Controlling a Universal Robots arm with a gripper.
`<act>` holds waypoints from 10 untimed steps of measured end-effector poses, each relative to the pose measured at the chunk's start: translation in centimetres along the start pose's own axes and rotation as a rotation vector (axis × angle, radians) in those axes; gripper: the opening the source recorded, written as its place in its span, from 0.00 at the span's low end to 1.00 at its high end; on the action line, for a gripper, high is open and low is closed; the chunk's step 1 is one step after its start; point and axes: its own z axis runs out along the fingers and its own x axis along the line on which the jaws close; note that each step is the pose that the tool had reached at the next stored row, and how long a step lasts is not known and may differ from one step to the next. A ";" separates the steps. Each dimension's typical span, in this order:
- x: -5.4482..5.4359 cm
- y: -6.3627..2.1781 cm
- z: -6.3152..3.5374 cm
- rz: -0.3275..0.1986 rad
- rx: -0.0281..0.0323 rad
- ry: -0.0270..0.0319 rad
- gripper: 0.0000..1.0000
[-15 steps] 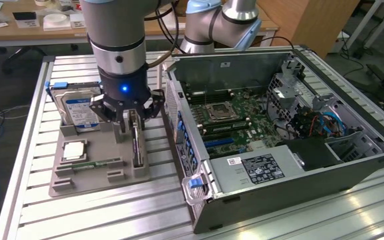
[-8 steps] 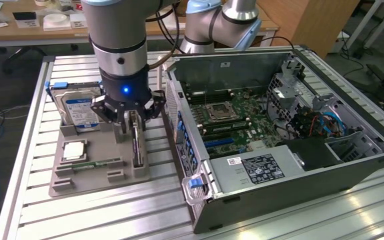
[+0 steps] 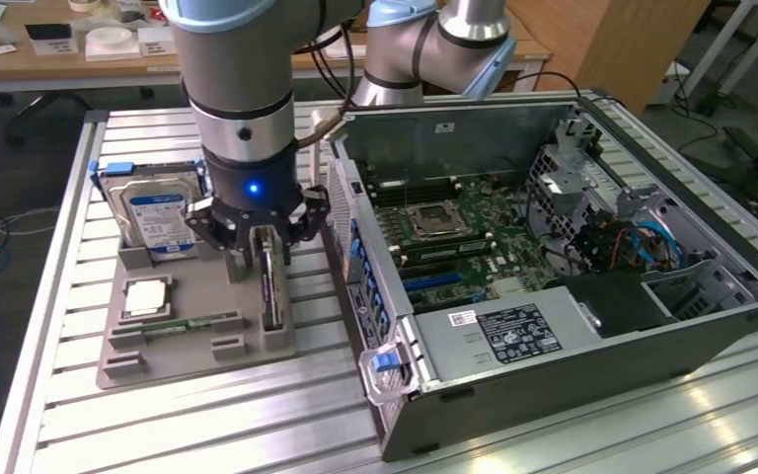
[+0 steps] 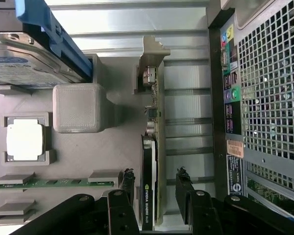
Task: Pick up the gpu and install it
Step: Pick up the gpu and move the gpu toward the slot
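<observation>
Pincer [image 4: 155, 176] points straight down, fingers [image 4: 185, 193] spread astride the upright gpu [image 4: 148, 200].

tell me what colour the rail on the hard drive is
The rail is blue, clearest in the wrist view.

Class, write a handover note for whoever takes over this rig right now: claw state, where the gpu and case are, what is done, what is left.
The claw is open, a finger either side of the gpu, not clamped.
The gpu stands on edge in the grey tray, beside the open computer case.
Done: claw positioned around the gpu.
Left: gpu not yet gripped, lifted or installed.
</observation>
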 end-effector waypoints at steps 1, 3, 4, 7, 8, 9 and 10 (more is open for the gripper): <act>0.0 -0.01 0.18 0.000 0.0001 0.0001 0.47; 0.0 -0.03 0.52 0.000 0.0001 0.0001 0.47; 0.0 -0.04 0.65 0.000 0.0001 0.0001 0.47; 0.0 -0.01 0.93 0.000 0.0002 0.0001 0.47; 0.0 0.03 1.00 0.000 0.0002 0.0002 0.47; 0.0 0.08 1.06 0.000 0.0001 0.0001 0.47; 0.0 0.10 1.08 0.000 0.0000 0.0000 0.47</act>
